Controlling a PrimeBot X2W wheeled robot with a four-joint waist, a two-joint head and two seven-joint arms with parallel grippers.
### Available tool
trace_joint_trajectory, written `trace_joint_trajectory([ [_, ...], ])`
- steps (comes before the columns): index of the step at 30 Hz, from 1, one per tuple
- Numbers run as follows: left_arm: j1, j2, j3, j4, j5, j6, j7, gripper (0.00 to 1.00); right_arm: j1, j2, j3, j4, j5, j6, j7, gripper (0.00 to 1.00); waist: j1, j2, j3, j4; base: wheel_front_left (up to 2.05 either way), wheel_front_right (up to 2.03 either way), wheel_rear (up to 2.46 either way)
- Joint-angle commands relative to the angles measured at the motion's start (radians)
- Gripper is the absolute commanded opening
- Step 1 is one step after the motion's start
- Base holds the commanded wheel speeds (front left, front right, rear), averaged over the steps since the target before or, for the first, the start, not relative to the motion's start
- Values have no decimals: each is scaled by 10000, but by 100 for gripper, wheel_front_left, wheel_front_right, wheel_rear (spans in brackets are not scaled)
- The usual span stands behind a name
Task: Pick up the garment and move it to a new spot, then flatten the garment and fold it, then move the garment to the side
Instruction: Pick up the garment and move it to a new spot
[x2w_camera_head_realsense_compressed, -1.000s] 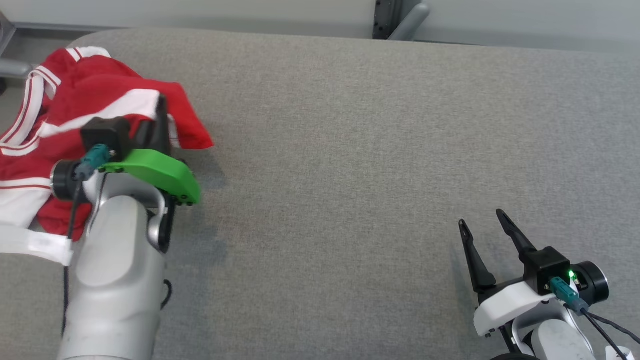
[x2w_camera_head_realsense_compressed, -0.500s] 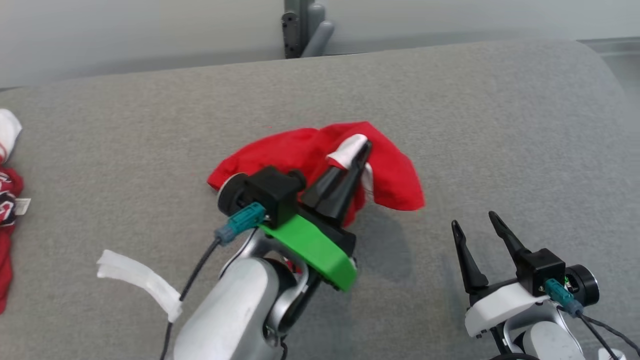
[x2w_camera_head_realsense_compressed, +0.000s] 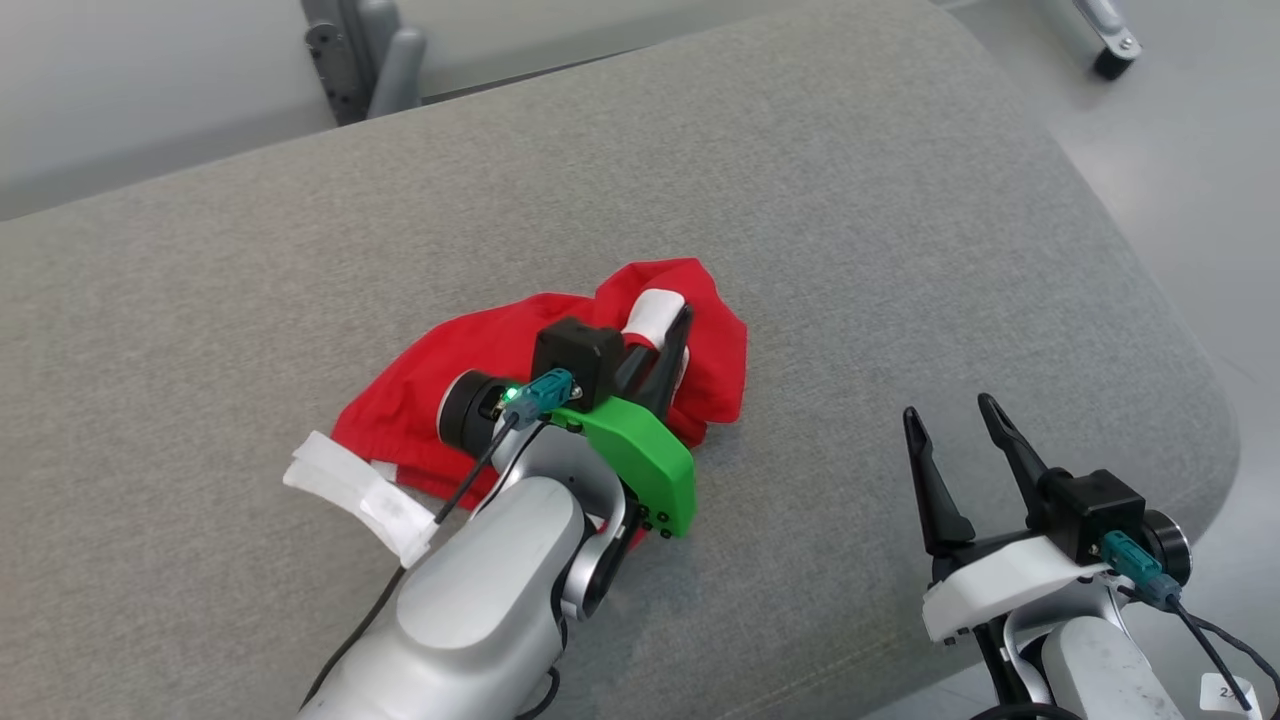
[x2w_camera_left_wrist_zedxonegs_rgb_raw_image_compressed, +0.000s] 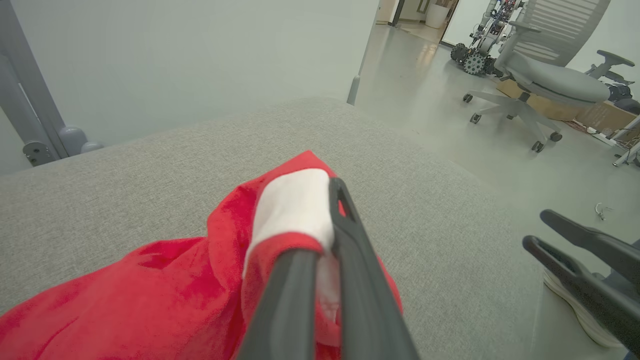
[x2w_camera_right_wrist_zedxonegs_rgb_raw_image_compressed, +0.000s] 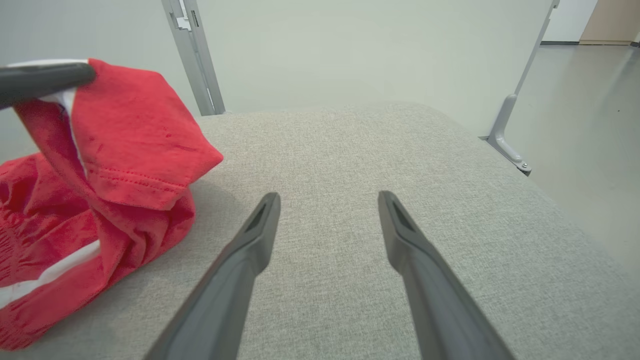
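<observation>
Holding the red garment.
My left gripper stays shut on it, more cloth down now; my right gripper is open, empty.

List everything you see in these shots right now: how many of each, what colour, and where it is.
garment: one, red with white trim, bunched near the middle of the surface, one white-edged fold lifted
padded surface: one, grey, under the garment and both grippers
office chair: one, grey, on the floor beyond the surface
metal posts: two, grey, behind the surface's far edge
white strip: one, white, beside the left forearm's cable
left gripper: one, dark fingers, shut on the garment's white-edged fold
right gripper: one, dark fingers, open, over bare surface right of the garment
</observation>
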Motion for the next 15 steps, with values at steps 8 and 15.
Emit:
trace_joint_trajectory([
  [8,-207,5,-653,434,-3218,-354,-693,100,-140,-12,-8,-17,248,-10,-16,100,0,-1,725,-590,0,0,0],
  [15,-422,16,-1637,-92,-4789,-281,-1069,100,-43,-20,-118,25,70,-10,-16,100,0,-1,489,-79,0,0,0],
])
